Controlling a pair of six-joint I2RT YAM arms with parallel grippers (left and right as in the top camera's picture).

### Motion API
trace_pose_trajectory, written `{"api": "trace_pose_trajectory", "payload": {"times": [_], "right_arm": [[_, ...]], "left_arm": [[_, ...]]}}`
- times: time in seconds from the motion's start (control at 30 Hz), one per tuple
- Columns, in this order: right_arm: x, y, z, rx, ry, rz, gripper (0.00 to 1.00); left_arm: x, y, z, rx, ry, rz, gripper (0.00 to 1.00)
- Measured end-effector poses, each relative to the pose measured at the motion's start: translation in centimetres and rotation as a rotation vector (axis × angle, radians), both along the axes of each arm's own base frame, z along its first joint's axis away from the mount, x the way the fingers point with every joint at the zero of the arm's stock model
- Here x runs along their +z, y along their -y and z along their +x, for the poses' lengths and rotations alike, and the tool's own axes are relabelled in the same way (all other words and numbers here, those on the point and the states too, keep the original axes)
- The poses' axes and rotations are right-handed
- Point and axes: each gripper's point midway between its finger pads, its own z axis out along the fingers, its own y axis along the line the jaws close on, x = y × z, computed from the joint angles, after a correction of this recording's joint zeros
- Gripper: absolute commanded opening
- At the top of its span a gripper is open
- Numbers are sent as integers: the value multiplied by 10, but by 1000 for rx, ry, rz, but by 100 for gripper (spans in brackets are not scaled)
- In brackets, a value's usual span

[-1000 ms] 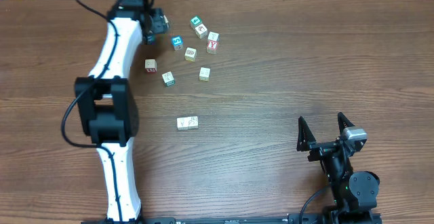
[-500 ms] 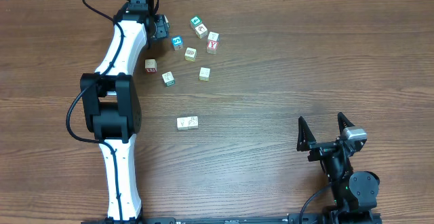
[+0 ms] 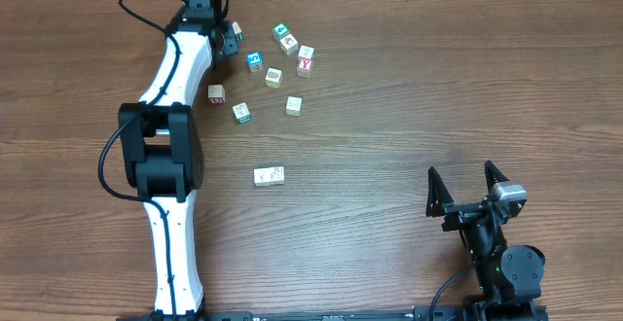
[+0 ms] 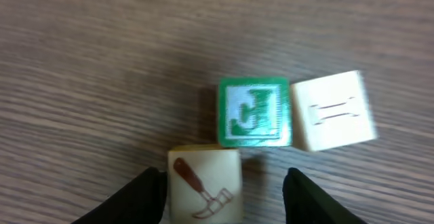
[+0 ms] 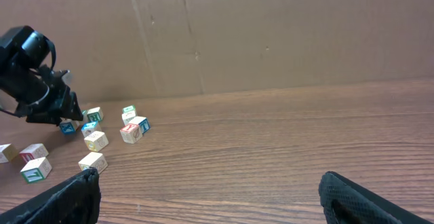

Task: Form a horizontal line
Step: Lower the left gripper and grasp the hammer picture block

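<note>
A short row of two pale cubes (image 3: 269, 176) lies side by side mid-table, forming the horizontal line. My left gripper (image 3: 232, 37) is at the far left end of the cube cluster. In the left wrist view its gripper (image 4: 224, 200) straddles a pale cube with a hammer picture (image 4: 205, 183). The left finger (image 4: 146, 197) touches that cube, while the right finger (image 4: 305, 197) stands off with a gap. Just beyond sit a green-edged J cube (image 4: 254, 113) and a pale cube (image 4: 333, 110). My right gripper (image 3: 468, 190) rests open near the front right, holding nothing (image 5: 210, 197).
Loose cubes are scattered at the back: a blue one (image 3: 254, 60), a green one (image 3: 281, 32), a red Y cube (image 3: 305, 66), and pale ones (image 3: 294, 105), (image 3: 241, 113), (image 3: 216, 93). A cardboard wall (image 5: 271, 34) borders the table's far edge.
The left arm has lowered slightly, bringing its gripper over the cube at the cluster's left edge. The cubes and the right arm have not moved.
</note>
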Motion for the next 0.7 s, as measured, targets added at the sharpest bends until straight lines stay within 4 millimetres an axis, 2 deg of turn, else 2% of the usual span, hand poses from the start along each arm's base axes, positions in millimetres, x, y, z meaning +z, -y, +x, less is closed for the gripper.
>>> {"api": "trace_pose_trajectory", "payload": {"times": [0.1,0.27,0.7], "right_arm": [[0,0,0,0,0,0,100],[0,0,0,0,1,0,100],[0,0,0,0,0,0,100]], "left_arm": [[-6,-5,-1,12,-10,12,49],[-6,-8,-1,17,-11,27,36],[-6,-9,-5,18,-27,31,31]]}}
